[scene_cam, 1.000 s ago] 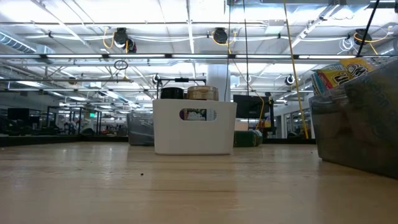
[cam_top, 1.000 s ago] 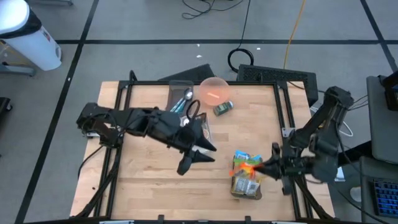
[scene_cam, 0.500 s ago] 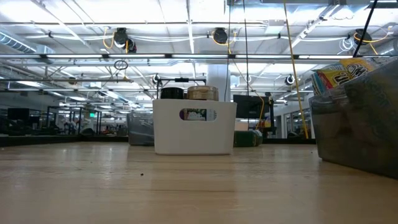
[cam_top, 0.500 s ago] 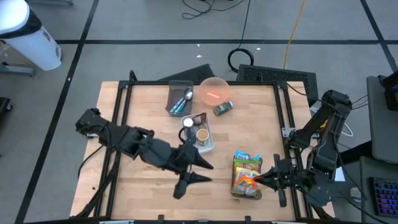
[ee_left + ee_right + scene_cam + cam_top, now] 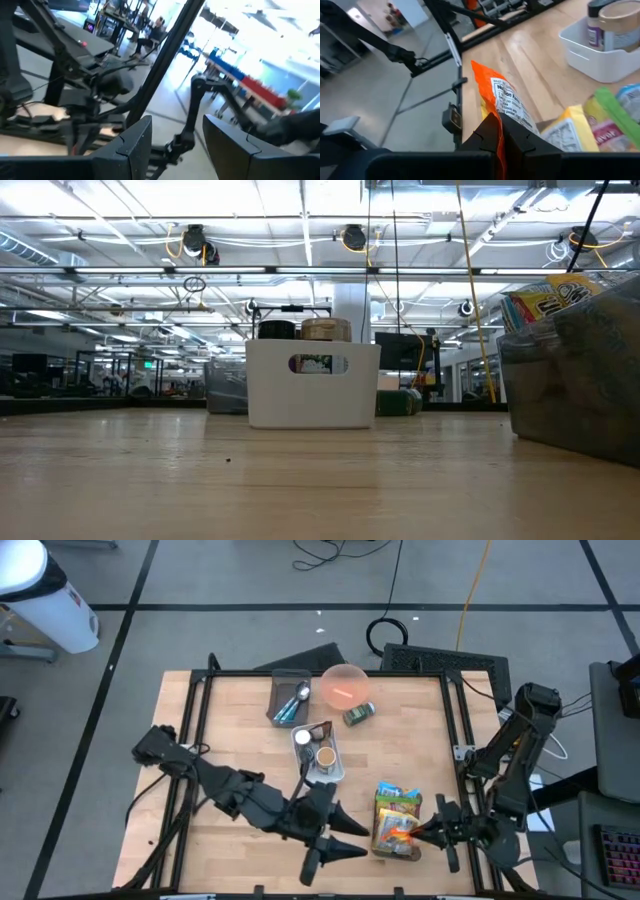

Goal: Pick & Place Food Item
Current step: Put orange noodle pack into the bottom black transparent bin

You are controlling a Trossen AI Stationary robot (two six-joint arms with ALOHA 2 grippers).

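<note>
Seen from above, the surface (image 5: 230, 730) carries a tray (image 5: 322, 756) near its centre, with two jars inside. At 12 o'clock from the tray stand a bin (image 5: 290, 697) of utensils and a bowl (image 5: 346, 686); a can (image 5: 358, 714) lies just below the bowl. At 5 o'clock from the tray sits a basket (image 5: 397, 824) of snack packets.

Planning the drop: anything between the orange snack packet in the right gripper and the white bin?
Nothing visible. The right gripper holds the orange packet over the bag bin; bare table lies between it and the white bin.
</note>
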